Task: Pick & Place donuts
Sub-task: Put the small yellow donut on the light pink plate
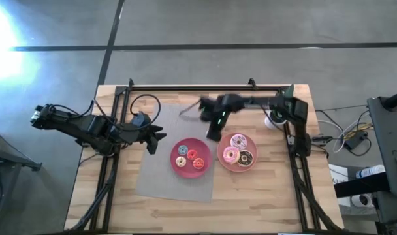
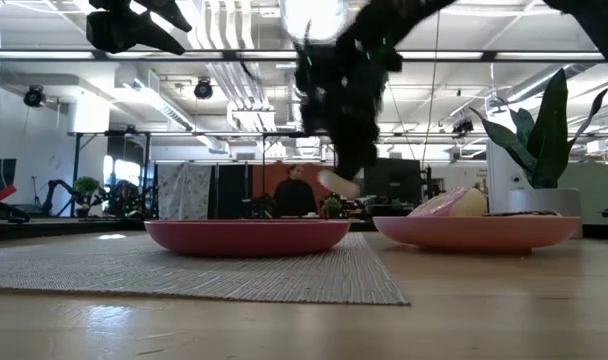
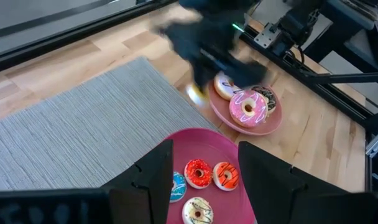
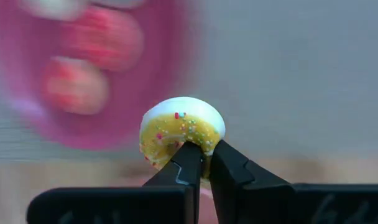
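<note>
My right gripper (image 1: 213,132) hovers above the gap between the two pink plates, shut on a tiny donut (image 4: 183,127) with yellow icing and sprinkles. The left plate (image 1: 173,156) carries several tiny donuts (image 3: 198,173): red, orange, blue and a pale one. On the right plate (image 1: 220,158) lie a pink-frosted donut, a white-frosted one and a chocolate-brown one (image 1: 245,157). My left gripper (image 1: 156,137) waits open, raised to the left of the left plate, and touches nothing. My right gripper pinches the tiny yellow donut by its lower rim (image 4: 190,142) between the ends of its two fingers (image 4: 229,163). The fingers point down from above. The donut is lifted clear of the table and both plates (image 2: 336,182), standing on edge in the hold.
A grey woven mat (image 1: 159,176) lies under the left plate on the wooden table (image 1: 264,196). A black metal frame (image 1: 205,86) runs along the far edge and both sides. A potted plant (image 2: 544,130) stands far right. A person (image 2: 296,190) sits in the room beyond.
</note>
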